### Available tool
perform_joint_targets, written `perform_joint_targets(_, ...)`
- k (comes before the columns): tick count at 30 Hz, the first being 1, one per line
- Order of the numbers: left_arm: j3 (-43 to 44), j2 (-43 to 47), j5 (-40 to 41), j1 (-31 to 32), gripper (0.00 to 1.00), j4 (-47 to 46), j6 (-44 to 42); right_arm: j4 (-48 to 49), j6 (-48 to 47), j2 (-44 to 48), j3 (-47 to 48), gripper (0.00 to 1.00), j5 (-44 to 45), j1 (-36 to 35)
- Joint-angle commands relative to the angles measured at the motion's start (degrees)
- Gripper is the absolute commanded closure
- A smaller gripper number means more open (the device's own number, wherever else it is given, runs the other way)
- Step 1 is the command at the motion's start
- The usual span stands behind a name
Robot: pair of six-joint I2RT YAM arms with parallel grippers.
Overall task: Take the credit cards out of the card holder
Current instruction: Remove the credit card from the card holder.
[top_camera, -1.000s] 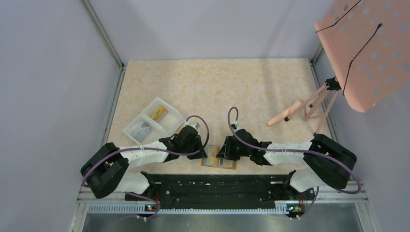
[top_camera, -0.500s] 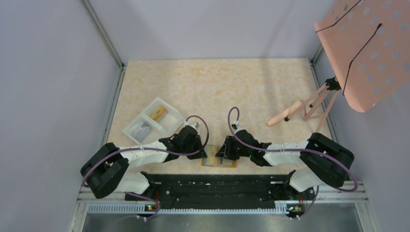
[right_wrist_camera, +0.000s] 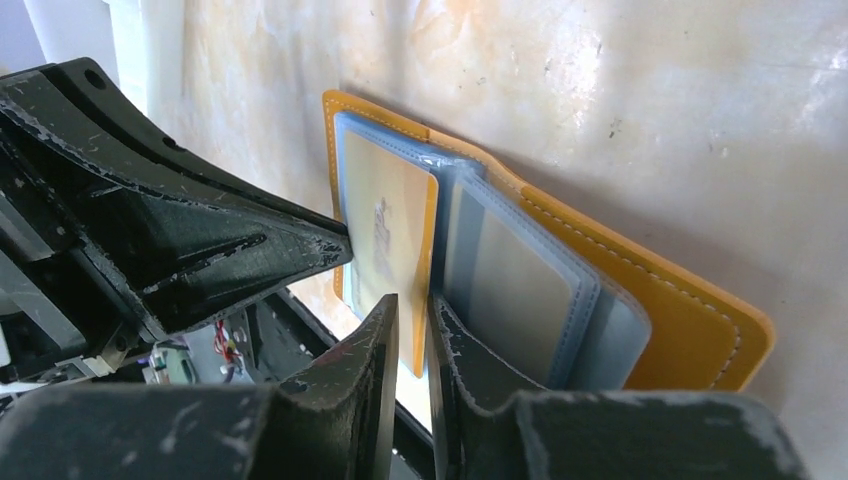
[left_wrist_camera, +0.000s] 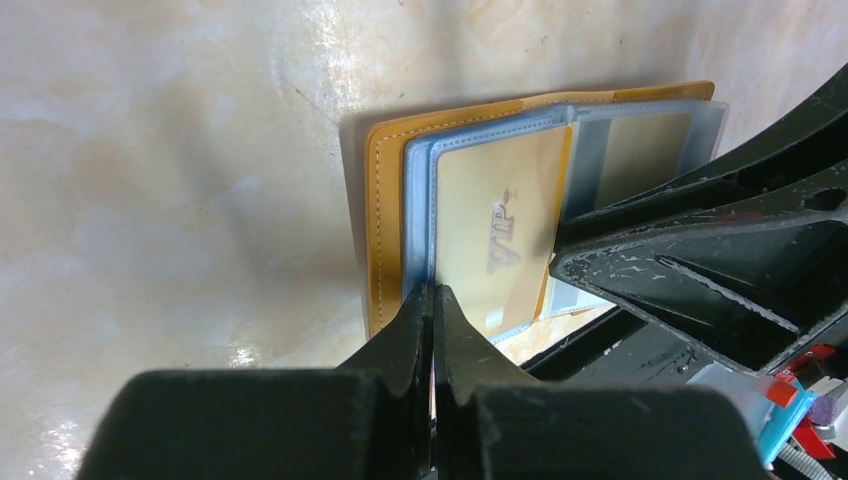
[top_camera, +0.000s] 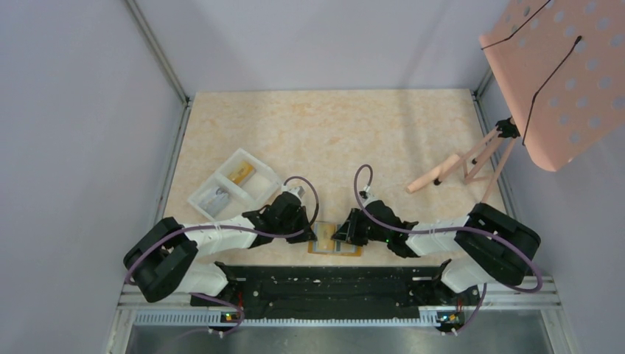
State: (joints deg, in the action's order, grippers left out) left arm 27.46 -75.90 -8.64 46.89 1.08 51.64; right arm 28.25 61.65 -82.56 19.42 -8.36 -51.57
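The tan-orange card holder (top_camera: 348,251) lies open at the table's near edge, between both grippers. In the left wrist view the holder (left_wrist_camera: 385,220) shows light blue clear sleeves, the top one holding a tan-gold card marked VIP (left_wrist_camera: 495,230). My left gripper (left_wrist_camera: 432,292) is shut on the edge of that sleeve. In the right wrist view my right gripper (right_wrist_camera: 413,300) has its jaws a narrow gap apart around the gold card's (right_wrist_camera: 385,230) free edge. A second sleeve (right_wrist_camera: 520,290) holds a pale greyish card. In the top view both grippers only partly hide the cards.
A white two-compartment tray (top_camera: 232,184) with small items sits behind the left arm. A pink perforated board on a wooden-legged stand (top_camera: 560,74) overhangs the right side. The black base rail (top_camera: 332,284) runs right in front of the card holder.
The right arm has shifted slightly and its cable loop has moved a little right. The left arm and the card holder have stayed in place.
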Motion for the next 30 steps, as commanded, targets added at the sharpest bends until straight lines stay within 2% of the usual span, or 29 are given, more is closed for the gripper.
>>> perform_joint_targets(1,-1.72,-1.81,-1.85,0.39,1.0,-0.56,0.41,8.09,1.24,-0.19,-1.33,0.85,-2.84,0.54)
perform_joint_targets(5,-1.63,-1.53,-2.08,0.39,1.0,-0.59,0.45,10.05,1.19,-0.37,-1.85,0.91,-3.61,0.84)
perform_joint_targets(8,-1.51,-1.55,-2.08,0.39,1.0,-0.62,0.32,10.19,0.63,0.13,-2.01,1.0,-3.64,0.93)
perform_joint_targets(16,-0.86,-2.26,-2.01,0.44,1.0,-0.41,0.35,11.56,-1.21,4.22,-3.99,1.0,-4.6,2.1)
perform_joint_targets(30,-0.99,-1.92,-1.8,0.46,1.0,-0.29,0.72,-6.78,-4.85,16.67,-3.77,1.0,-0.7,3.76)
